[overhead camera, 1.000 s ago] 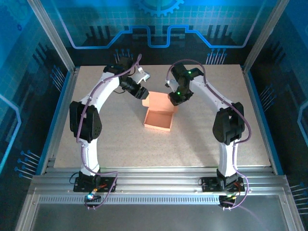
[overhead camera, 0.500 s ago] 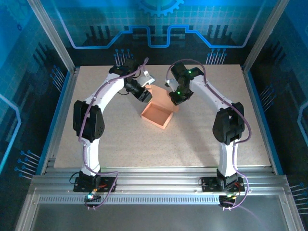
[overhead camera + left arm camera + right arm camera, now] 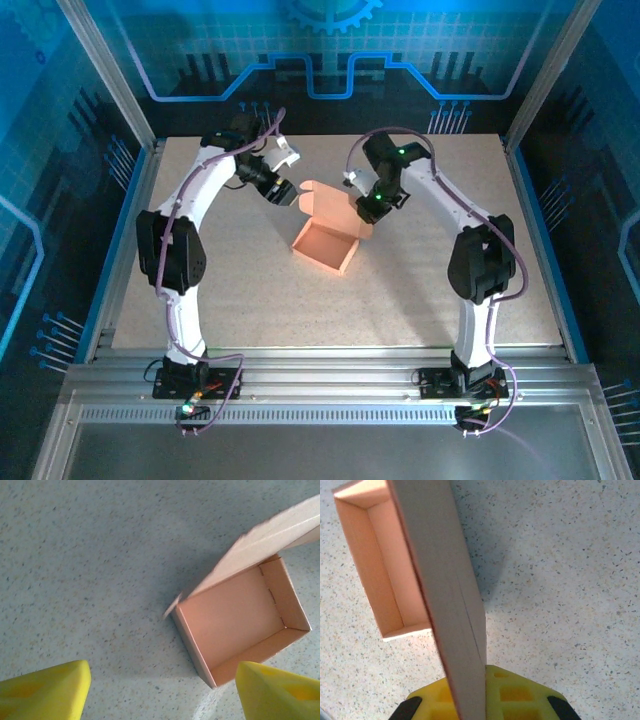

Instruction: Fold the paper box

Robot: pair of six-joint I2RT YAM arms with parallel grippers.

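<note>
Free tabletop (image 3: 220, 290) all around the paper box (image 3: 326, 246)

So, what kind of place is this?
Probably an enclosed robot test cell, not a home: aluminium frame posts, blue circuit-pattern wall panels, and a speckled table with metal rails at its near edge.

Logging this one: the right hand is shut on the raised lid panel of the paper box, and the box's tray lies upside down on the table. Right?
Not quite. The paper box rests on the table with its tray open side up. The left wrist view shows its inside floor and walls. The rest stands: the right hand is shut on the raised lid panel.
</note>
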